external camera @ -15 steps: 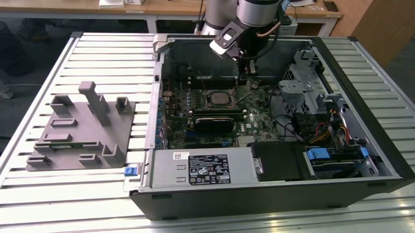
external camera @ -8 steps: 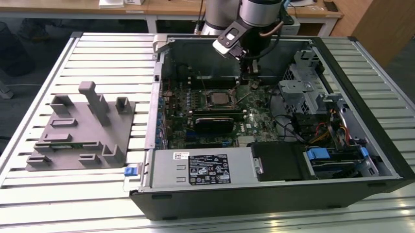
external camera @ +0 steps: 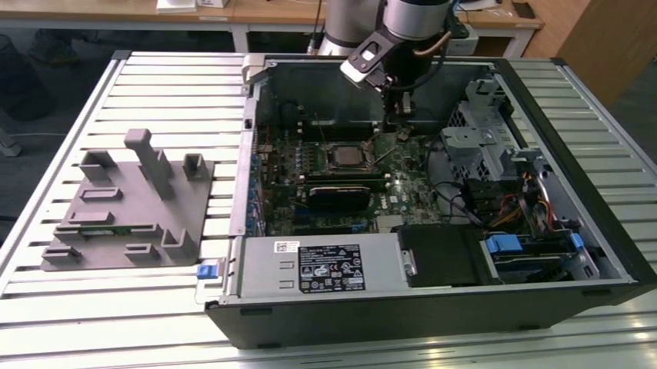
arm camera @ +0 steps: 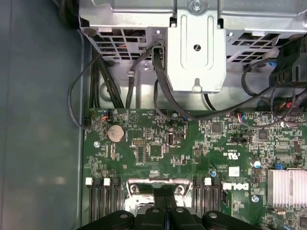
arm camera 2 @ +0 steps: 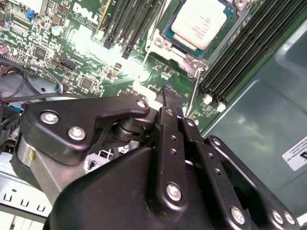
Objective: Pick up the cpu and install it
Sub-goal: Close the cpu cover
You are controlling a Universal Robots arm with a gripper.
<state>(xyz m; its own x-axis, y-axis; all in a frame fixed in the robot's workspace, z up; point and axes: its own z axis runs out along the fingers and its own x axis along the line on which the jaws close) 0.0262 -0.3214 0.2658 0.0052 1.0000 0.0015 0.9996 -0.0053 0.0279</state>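
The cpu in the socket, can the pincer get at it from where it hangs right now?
Probably yes. The cpu lies with its top bare in the socket frame, nothing over it, and the pincer hangs close beside it above the motherboard, shut.

I am seeing the cpu [arm camera 2: 199,22] with a pale silvery top, and the circuit board [arm camera: 158,143] is showing green, dotted with small dark parts. The gripper [arm camera 2: 171,96] is looking black. The table [external camera: 154,84] is showing pale grey stripes; the holder [external camera: 123,207] is looking plain grey.
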